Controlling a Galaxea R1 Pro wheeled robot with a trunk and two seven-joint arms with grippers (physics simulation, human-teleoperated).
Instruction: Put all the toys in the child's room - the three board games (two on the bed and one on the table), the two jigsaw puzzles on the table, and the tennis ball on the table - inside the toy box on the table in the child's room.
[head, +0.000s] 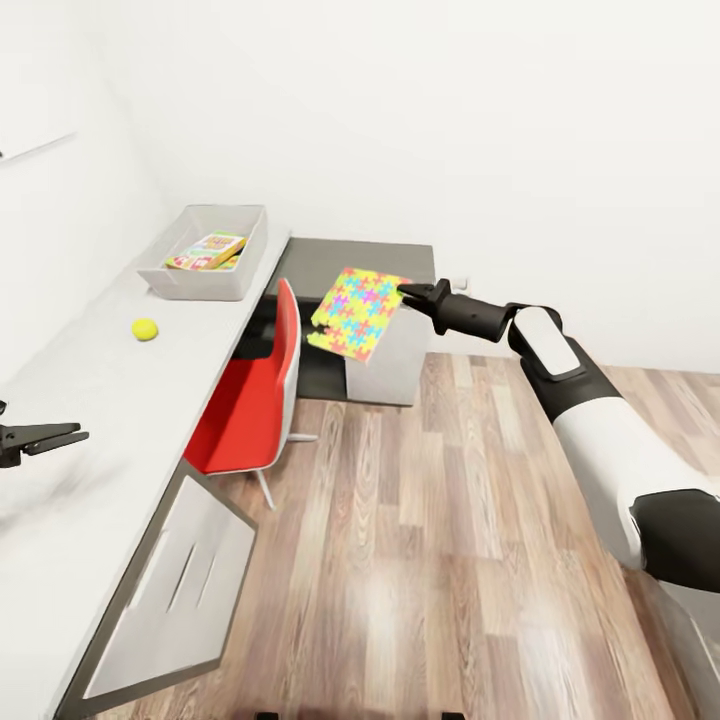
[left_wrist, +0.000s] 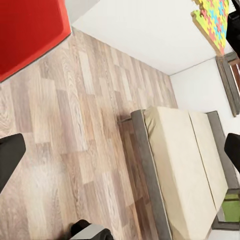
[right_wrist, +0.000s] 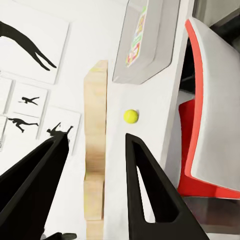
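The right gripper (head: 404, 293) is stretched out over the floor with a jigsaw puzzle (head: 358, 312) pinched by one edge, its jaws closed down on the thin square. The puzzle hangs tilted in the air, just in front of the lower dark-grey section of the surface and beside the red chair (head: 245, 400); from the left wrist view a corner of it (left_wrist: 214, 20) shows against the white wall.

Over on the long light-grey surface (head: 80, 400), the toy box (head: 205, 252) sits at the far end by the wall, and a printed board game (head: 207, 250) already lies flat inside it. The tennis ball (head: 145, 329) rests on the surface nearer the robot, apart from the toy box. The right wrist view looks along the same stretch: ball (right_wrist: 131, 116) on the surface, toy box (right_wrist: 150, 37) beyond it.

The left gripper (head: 45, 438) hovers low over the near part of the surface, jaws parted and holding nothing.

The left wrist view takes in the bed (left_wrist: 185, 170), plain beige mattress on a grey frame, standing on the wooden floor (head: 450, 560). Something green (left_wrist: 231, 207) lies at the mattress edge, too cropped to identify.
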